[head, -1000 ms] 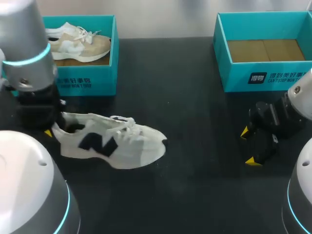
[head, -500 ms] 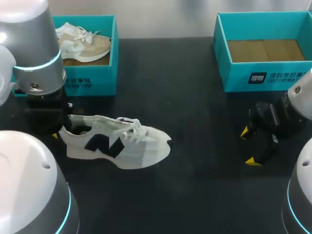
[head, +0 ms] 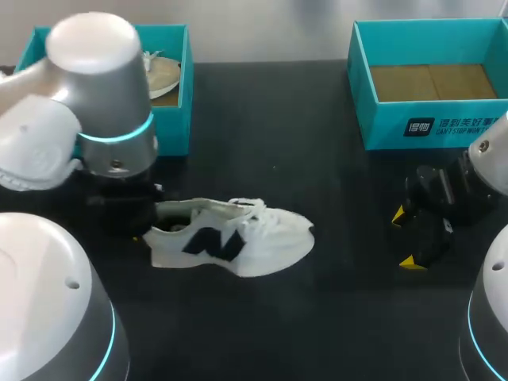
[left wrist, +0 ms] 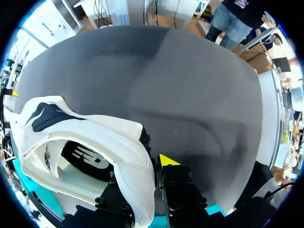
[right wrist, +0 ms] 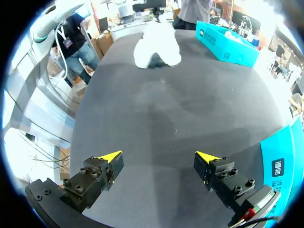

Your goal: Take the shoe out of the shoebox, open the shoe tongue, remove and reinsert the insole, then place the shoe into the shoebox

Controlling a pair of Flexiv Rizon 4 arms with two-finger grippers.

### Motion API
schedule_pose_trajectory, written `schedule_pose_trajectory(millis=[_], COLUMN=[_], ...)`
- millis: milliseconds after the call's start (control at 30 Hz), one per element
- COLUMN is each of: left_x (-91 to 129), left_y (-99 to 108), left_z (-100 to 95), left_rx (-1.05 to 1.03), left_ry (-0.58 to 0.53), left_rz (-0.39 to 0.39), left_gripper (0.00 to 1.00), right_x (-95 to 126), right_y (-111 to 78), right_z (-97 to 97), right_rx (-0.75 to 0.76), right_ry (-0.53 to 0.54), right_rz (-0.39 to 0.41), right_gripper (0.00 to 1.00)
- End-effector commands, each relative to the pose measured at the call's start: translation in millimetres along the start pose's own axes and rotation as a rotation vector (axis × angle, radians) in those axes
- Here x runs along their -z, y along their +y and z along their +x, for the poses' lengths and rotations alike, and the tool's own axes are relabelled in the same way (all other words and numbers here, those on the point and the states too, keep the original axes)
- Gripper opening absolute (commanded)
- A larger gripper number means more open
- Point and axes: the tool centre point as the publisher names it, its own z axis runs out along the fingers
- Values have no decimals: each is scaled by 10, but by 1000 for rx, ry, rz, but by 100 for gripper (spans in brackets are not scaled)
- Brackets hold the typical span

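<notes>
The white shoe is held above the bench, out of the left shoebox and just in front of it. The left gripper appears clamped on its heel, with 1 finger hidden. The right gripper hangs over the bench, fingers apart.

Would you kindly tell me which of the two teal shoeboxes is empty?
The shoebox on the right: only its brown floor shows, while the left shoebox holds a beige sneaker.

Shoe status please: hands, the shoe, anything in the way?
Left hand shut on white shoe, at heel. Right hand open, apart from it. Shoe upright above table, outside both boxes. Nothing seen between shoe and right hand.
</notes>
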Motion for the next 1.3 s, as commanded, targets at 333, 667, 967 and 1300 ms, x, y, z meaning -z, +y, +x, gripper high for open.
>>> schedule_pose_trajectory(millis=[333,667,967,1300], left_x=[-503,-611,-700,-631], left_y=[-6,-79,-120,-129], left_z=[-570,-675,-731,-687], left_rx=[18,-26,-61,-91], left_ry=[82,57,76,33], left_rz=[7,-28,-48,-45], left_gripper=[0,0,0,100], right_x=[-6,-6,-6,-6], right_y=[6,6,6,6], right_z=[4,4,4,4], right_rx=[-1,-1,-1,-1], right_ry=[-1,-1,-1,-1], right_rz=[3,3,3,3], right_gripper=[100,100,100,100])
